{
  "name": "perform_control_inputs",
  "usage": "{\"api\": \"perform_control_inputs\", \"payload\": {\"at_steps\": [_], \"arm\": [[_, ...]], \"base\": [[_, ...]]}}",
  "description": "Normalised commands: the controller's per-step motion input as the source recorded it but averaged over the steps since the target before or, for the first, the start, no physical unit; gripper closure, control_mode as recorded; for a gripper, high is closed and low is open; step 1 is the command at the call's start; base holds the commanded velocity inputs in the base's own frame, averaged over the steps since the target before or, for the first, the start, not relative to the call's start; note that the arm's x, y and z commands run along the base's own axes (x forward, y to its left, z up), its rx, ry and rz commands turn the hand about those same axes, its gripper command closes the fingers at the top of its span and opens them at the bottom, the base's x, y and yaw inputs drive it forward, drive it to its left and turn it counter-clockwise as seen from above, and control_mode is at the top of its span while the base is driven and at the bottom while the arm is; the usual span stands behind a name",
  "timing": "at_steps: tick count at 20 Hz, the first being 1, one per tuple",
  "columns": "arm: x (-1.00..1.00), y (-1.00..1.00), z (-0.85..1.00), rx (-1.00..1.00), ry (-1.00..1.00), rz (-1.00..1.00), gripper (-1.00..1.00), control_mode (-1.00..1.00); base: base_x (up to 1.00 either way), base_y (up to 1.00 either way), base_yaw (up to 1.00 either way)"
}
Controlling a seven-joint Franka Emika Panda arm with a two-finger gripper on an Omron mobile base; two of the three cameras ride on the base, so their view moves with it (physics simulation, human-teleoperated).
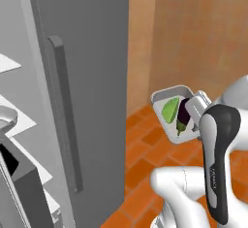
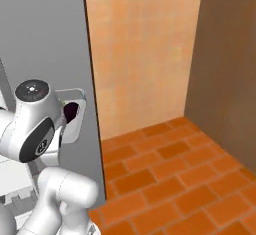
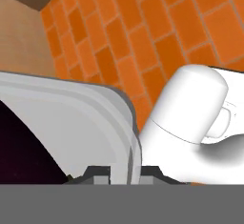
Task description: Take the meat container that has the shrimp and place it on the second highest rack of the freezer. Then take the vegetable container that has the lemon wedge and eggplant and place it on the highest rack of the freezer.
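Observation:
My gripper (image 1: 194, 106) is shut on the rim of the vegetable container (image 1: 164, 98). The container hangs tilted in the air, right of the freezer's grey door (image 1: 92, 52). A dark purple eggplant (image 1: 183, 117) and the pale green lemon wedge (image 1: 170, 110) lie in it. In the right base view the vegetable container (image 2: 76, 121) and eggplant (image 2: 71, 110) peek out behind my arm. The hand view has the container's rim (image 3: 90, 101) between the fingertips (image 3: 101, 174), with the eggplant (image 3: 21, 151) at lower left. A grey rounded tray corner (image 1: 6, 118), seemingly the meat container, lies on a white freezer shelf; the shrimp is hidden.
The door's long vertical handle (image 1: 65, 125) stands between the container and the white shelves (image 1: 19, 120). A dark grey door bin (image 1: 22, 193) sits at lower left. Orange brick floor (image 2: 175, 174) and tan walls (image 2: 145, 49) lie to the right.

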Motion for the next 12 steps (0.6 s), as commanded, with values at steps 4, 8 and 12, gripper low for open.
{"api": "perform_control_inputs", "payload": {"at_steps": [4, 8, 12], "arm": [[0.0, 0.0, 0.0, 0.0, 0.0, 0.0, 1.0, 1.0], [0.0, 0.0, 0.0, 0.0, 0.0, 0.0, 1.0, 1.0], [0.0, 0.0, 0.0, 0.0, 0.0, 0.0, 1.0, 1.0]], "base": [[-0.01, -0.62, 0.57], [-0.18, -0.34, 0.6], [-0.14, 0.0, 0.55]]}}
